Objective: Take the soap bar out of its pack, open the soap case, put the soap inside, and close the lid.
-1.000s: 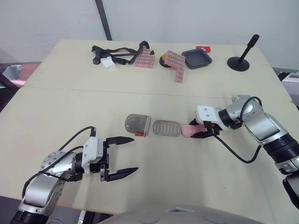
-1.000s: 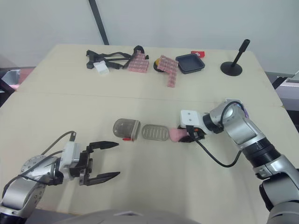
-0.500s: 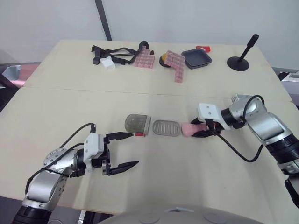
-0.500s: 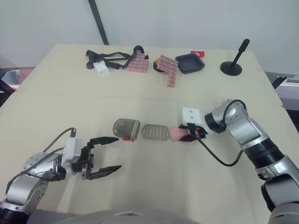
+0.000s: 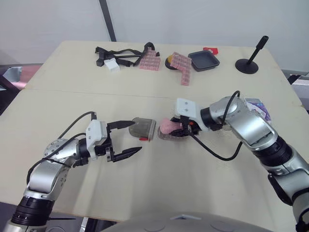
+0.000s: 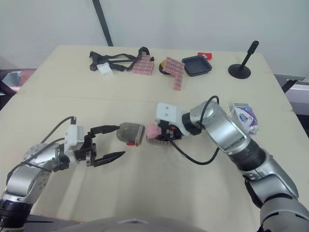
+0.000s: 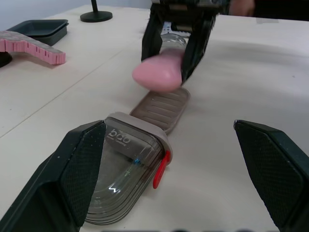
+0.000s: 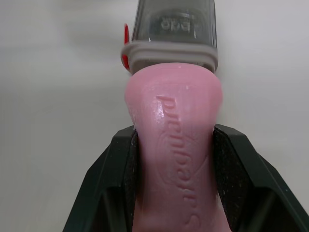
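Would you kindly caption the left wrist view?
Right gripper holds the pink soap over the open case's tray.

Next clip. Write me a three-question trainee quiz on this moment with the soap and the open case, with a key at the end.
1. True or false: the right gripper is shut on the pink soap bar.
2. Multiple choice: the soap is held over A) the grey ribbed case tray, B) the black square dish, C) the purple-and-white soap pack.
3. Fill in: the left gripper, beside the translucent grey lid, is ____.
Key: 1 true; 2 A; 3 open.
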Controlling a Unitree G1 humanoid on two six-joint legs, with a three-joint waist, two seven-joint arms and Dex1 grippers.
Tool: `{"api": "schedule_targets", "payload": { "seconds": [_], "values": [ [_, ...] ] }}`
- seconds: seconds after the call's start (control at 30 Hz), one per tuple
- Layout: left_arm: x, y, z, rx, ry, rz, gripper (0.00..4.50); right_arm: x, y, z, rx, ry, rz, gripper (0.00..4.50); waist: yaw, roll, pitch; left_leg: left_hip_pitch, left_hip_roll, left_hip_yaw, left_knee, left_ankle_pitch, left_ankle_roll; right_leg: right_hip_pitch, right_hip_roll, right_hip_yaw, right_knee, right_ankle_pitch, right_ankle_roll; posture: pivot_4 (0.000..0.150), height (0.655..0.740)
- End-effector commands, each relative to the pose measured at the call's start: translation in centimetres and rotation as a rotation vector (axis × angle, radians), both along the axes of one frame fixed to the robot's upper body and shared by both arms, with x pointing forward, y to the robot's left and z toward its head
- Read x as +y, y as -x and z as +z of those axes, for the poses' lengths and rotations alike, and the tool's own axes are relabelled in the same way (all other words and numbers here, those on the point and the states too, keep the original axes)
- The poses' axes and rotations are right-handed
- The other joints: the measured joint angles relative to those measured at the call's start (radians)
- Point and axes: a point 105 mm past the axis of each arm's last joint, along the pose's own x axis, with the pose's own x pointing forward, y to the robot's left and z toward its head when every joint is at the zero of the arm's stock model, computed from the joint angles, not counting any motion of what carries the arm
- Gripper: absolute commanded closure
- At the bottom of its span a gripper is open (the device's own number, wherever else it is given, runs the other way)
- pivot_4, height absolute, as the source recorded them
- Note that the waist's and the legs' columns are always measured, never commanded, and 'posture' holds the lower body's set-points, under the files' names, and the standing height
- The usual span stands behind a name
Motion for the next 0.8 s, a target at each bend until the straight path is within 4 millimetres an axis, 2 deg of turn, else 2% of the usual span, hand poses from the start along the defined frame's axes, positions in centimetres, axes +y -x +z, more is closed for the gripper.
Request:
{"api": "schedule_targets", "payload": {
  "seconds": [0.03,0.2,0.8],
  "values": [
    [-0.5,0.3,1.2,-0.041,0.001,-0.027,0.00,0.6,-0.4,0.5,-0.021,-0.017,-0.040,2.82,-0.001,0.000,0.000,0.000,0.000,0.000,0.000,0.000,-0.001,0.000,0.000,0.000,0.000,0.000,0.000,0.150,0.7398],
    [-0.9,0.2,1.6,-0.049,-0.002,-0.030,0.00,0.6,-0.7,-0.4,-0.019,0.020,-0.060,2.82,-0.003,0.000,0.000,0.001,0.003,0.000,-0.001,0.000,-0.005,0.000,0.004,0.001,0.000,0.000,0.000,0.150,0.7398],
    [-1.6,0.4,2.2,-0.054,0.002,-0.027,0.00,1.2,-0.9,-1.0,0.013,0.016,-0.075,2.82,-0.003,0.000,0.000,0.001,0.006,0.000,-0.001,0.000,-0.010,0.001,0.009,0.001,0.000,0.001,-0.001,0.150,0.7398]
  ]
}}
